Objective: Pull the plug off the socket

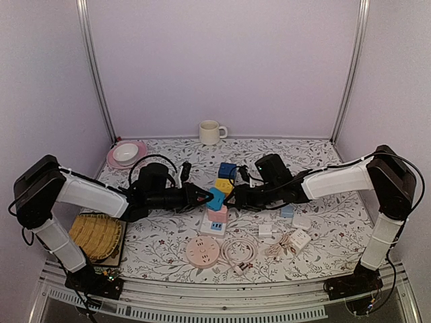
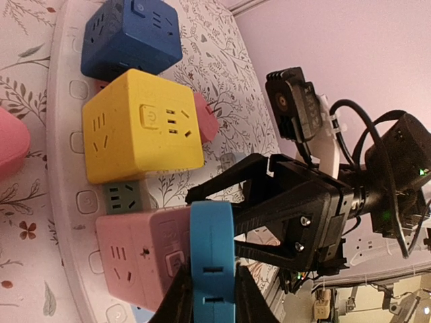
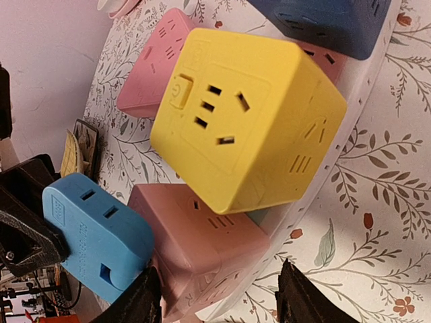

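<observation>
A white power strip (image 1: 213, 229) lies mid-table with a dark blue cube (image 1: 227, 169), a yellow cube (image 1: 224, 186) and a pink cube socket (image 1: 217, 215) standing on it. A light blue plug (image 1: 216, 199) sits on the pink cube's top; its pins are hidden. My left gripper (image 2: 210, 276) is shut on the light blue plug (image 2: 212, 249), one finger on each flat face. My right gripper (image 3: 219, 296) straddles the pink cube (image 3: 202, 242) and the strip (image 3: 340, 165). Its left finger touches the cube; its right finger (image 3: 300, 296) stands just off the strip's edge.
A cream mug (image 1: 211, 132) stands at the back wall. A pink plate with a bowl (image 1: 126, 155) is at back left, a woven mat (image 1: 97, 235) at the left edge. A round pink socket (image 1: 203, 254), a coiled white cable (image 1: 239, 250) and white adapters (image 1: 296, 239) lie near the front.
</observation>
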`<state>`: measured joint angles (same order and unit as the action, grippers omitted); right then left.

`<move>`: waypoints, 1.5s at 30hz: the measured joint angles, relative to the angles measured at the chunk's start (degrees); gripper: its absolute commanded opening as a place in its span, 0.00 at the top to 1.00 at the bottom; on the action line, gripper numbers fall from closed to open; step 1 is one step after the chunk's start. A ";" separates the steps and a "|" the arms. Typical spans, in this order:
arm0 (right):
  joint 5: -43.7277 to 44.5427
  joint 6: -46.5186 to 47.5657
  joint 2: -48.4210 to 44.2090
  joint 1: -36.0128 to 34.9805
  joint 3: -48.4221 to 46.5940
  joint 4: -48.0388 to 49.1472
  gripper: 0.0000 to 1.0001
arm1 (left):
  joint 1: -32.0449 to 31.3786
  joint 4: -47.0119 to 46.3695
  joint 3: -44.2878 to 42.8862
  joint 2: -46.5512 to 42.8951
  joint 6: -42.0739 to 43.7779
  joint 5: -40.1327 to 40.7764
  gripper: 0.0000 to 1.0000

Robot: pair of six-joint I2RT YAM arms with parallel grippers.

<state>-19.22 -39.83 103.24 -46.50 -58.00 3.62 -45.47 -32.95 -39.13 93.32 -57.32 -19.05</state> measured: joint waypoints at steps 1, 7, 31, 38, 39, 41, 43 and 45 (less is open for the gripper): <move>0.00 0.00 0.00 0.00 0.00 0.04 0.39 | 0.00 -0.35 0.22 0.02 -0.20 0.00 1.00; 0.04 0.02 0.02 -0.13 0.00 0.26 0.39 | 0.00 -2.69 1.40 0.02 -1.86 -0.04 1.00; 1.29 0.68 0.48 -0.50 -0.92 -0.13 0.39 | 0.28 4.94 2.23 -14.27 0.33 5.44 1.00; 3.37 2.16 0.35 -0.76 -2.75 -2.89 0.39 | 8.07 22.47 3.17 -22.91 4.39 16.79 1.00; 3.63 2.32 0.22 -0.76 -2.89 -3.21 0.39 | 9.44 24.26 3.76 -23.98 4.81 18.03 1.00; 3.96 2.58 -0.11 -0.74 -3.21 -3.93 0.39 | 11.72 27.04 4.85 -25.49 5.35 19.63 1.00; 4.17 2.82 -0.74 -0.74 -3.52 -4.55 0.39 | 13.84 29.62 5.88 -26.32 5.90 21.20 1.00; 4.63 3.19 -1.73 -0.76 -3.87 -5.31 0.39 | 15.32 31.78 6.62 -26.49 6.43 22.29 1.00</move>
<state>-14.59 -36.64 101.51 -47.27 -61.87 -1.69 -30.15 -1.17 -32.51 66.83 -50.89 3.25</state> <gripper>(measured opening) 0.612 0.150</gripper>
